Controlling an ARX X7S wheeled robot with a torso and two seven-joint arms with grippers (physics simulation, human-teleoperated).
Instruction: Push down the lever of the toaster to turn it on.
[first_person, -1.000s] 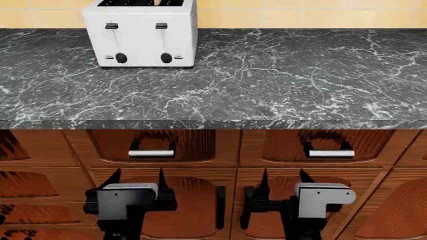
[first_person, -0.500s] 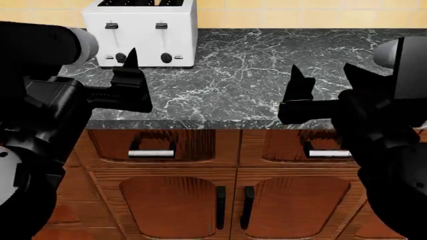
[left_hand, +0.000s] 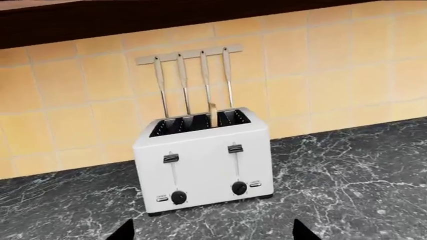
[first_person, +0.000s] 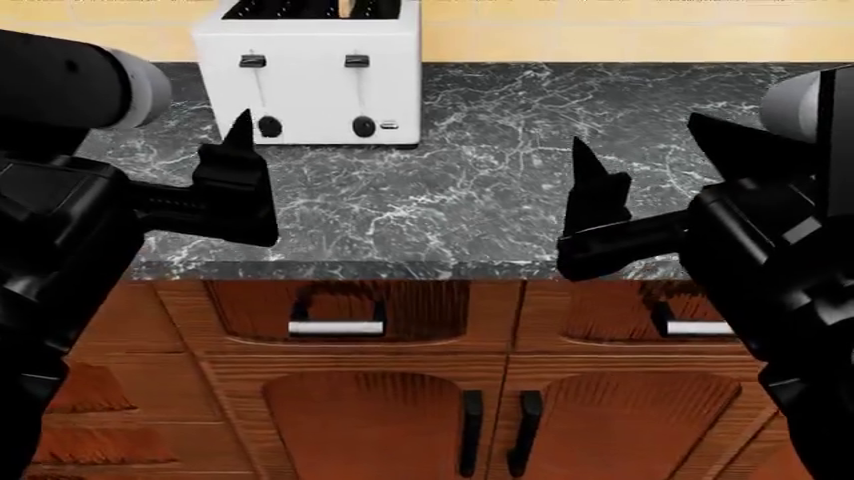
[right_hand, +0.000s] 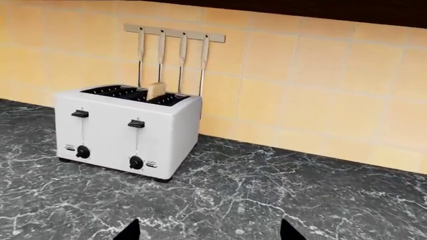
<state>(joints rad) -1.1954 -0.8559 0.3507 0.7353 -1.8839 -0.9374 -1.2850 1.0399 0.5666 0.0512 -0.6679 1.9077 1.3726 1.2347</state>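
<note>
Grey-veined dark marble countertop (first_person: 534, 200) across the whole head view, with reddish wooden cabinets (first_person: 374, 400) below at 6 o'clock and yellow tiled wall (right_hand: 300, 100) behind at 12 o'clock. On the counter at about 11 o'clock, hard against the wall: white four-slot toaster (first_person: 314, 95), front face turned toward the robot. Hung on the wall just behind it, a rail of utensils (left_hand: 190, 55). Raised over the counter's near edge, well apart from the toaster: left gripper (left_hand: 212, 234) at 9 o'clock and right gripper (right_hand: 208, 232) at 3 o'clock, each spread wide and holding nothing, only dark fingertip points showing in the wrist views. Poking out of a top slot, a slice of bread (left_hand: 213, 115). On the toaster's front, two round black knobs (first_person: 363, 126) low down, and at 12 o'clock from the right-hand knob, the lever (first_person: 356, 61), sitting at the top of its thin vertical slot, level with the twin left tab (first_person: 252, 61). Judged from that: nothing of the task done yet. Left to do: reach across the counter, set a fingertip on top of the right-hand tab, press straight down to the bottom of the slot.
</note>
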